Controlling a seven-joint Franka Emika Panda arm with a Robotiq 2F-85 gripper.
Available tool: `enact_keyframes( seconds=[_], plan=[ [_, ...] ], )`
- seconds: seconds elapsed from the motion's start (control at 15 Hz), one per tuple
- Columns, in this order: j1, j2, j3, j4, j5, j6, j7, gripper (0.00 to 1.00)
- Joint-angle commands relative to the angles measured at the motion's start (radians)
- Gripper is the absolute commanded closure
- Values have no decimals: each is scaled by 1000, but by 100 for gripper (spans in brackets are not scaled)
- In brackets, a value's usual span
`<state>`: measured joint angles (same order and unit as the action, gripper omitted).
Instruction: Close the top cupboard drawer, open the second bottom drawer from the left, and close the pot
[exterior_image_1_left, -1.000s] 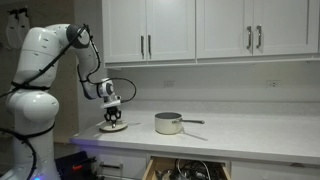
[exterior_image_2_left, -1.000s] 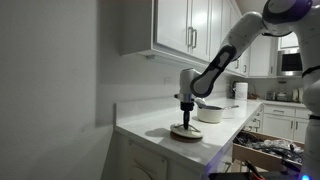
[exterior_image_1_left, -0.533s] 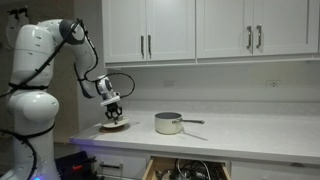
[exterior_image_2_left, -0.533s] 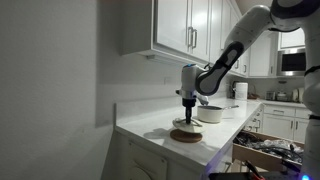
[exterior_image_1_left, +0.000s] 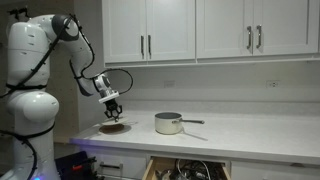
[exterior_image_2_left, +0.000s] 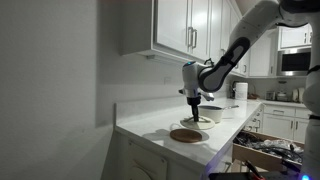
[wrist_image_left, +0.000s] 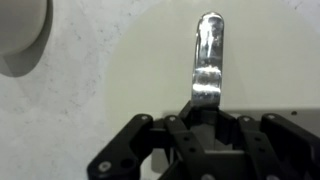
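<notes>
Pot: the pot (exterior_image_1_left: 167, 124) is standing upright on the white counter (exterior_image_1_left: 250, 135) with no cover on it. Its long thin handle is pointing away from the arm. In an exterior view the pot (exterior_image_2_left: 210, 113) is showing just behind the gripper.
Lid: the lid (exterior_image_2_left: 197, 121) is hanging in the air under the gripper, beside the pot and not on it. In the wrist view the lid (wrist_image_left: 150, 80) is filling the picture as a pale round surface, and a shiny metal grip is rising from it.
Gripper: the gripper (exterior_image_1_left: 112, 101) is pointing down. In the wrist view the gripper (wrist_image_left: 205, 112) is clenching its fingers on the lid's metal grip.
Brown disc: the brown disc (exterior_image_1_left: 114, 128) is lying flat on the counter below the lid, apart from it. It is also showing in an exterior view (exterior_image_2_left: 187, 134), near the counter edge.
Second bottom drawer: the second bottom drawer (exterior_image_1_left: 185, 168) is standing pulled out under the counter, with dark cables lying inside.
Top cupboard doors: the top cupboard doors (exterior_image_1_left: 150, 30) above the counter are all sitting shut.
</notes>
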<state>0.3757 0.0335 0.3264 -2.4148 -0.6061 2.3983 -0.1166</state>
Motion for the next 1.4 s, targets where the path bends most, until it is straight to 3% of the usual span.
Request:
enact_keyframes(
  seconds=[0.0, 0.33, 0.6, 1.33],
  plan=[
    [-6, -93, 13, 16, 20, -114, -69, 98],
    [-29, -101, -5, 113, 28, -209, -151, 98],
    [-56, -78, -28, 177, 49, -196, -202, 98],
    [-129, 16, -90, 349, 61, -217, -184, 98]
  ],
)
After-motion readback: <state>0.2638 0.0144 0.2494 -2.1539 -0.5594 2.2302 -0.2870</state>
